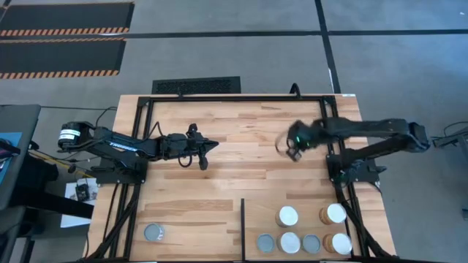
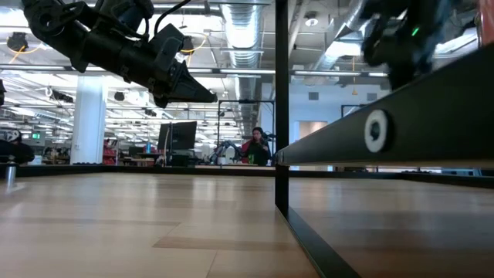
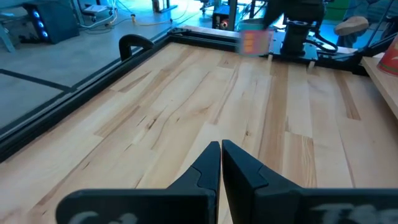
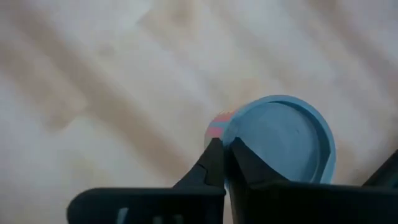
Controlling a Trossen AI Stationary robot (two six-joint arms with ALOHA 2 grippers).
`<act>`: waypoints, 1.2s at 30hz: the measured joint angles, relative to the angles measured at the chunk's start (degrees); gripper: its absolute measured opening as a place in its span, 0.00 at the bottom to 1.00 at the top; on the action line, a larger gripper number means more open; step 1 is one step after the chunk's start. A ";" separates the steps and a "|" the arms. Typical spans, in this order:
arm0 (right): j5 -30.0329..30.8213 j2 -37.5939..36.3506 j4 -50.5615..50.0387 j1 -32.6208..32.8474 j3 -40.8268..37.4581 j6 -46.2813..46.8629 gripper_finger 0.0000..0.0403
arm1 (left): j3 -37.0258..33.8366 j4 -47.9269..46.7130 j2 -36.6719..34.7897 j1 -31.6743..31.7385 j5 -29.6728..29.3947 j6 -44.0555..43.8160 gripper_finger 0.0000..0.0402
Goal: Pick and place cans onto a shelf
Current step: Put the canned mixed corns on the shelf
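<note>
Taking the black divider bar as landmark, a lone can is standing well to its left, near the front edge of the surface, on the side that looks to be the undivided top.

The left hand is being held over the middle of the surface, well behind the divider bar, with its fingers pressed together and nothing between them. It is the nearer hand to the lone can, which is lying forward of it and to its left.

To the right of the divider bar, on the shelf, six cans are being kept in a cluster: one white-topped, then a front row of a grey top, a white top and a grey top, with two more at the far right showing orange sides.

The right hand is hanging behind the shelf and to the right of the bar, its fingers closed on a can; the can's long axis is judged to be roughly upright. The shelf is lying forward of this hand, so the carry is judged to be running toward the front.

No brand or writing is being made out; only orange and pink label colour is showing.
</note>
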 joint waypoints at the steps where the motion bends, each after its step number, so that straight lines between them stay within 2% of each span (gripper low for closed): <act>1: 0.00 -0.54 -1.66 4.29 0.81 3.92 0.02 | 0.00 0.00 0.00 0.02 0.00 -0.02 0.01; 4: -0.02 -0.73 -5.43 17.68 3.20 17.36 0.03 | 0.00 0.02 0.00 0.01 0.00 -0.02 0.01; 8: -0.09 2.73 -8.70 34.11 6.87 34.18 0.04 | 0.00 0.07 0.00 0.02 0.00 -0.04 0.01; 11: -0.54 7.01 -11.58 43.35 10.59 44.57 0.03 | 0.00 0.07 0.00 0.00 -0.04 -0.04 0.01; 15: -2.57 12.45 -13.89 50.90 15.14 54.83 0.04 | 0.00 0.07 0.00 0.01 -0.26 -0.07 0.01; 22: -4.93 18.71 -13.74 56.22 19.46 62.75 0.04 | 0.00 0.04 0.00 0.00 -0.26 -0.71 0.01; 36: -8.96 21.87 -11.45 56.94 20.15 66.37 0.04 | 0.00 -0.13 0.00 0.01 -0.24 -1.11 0.01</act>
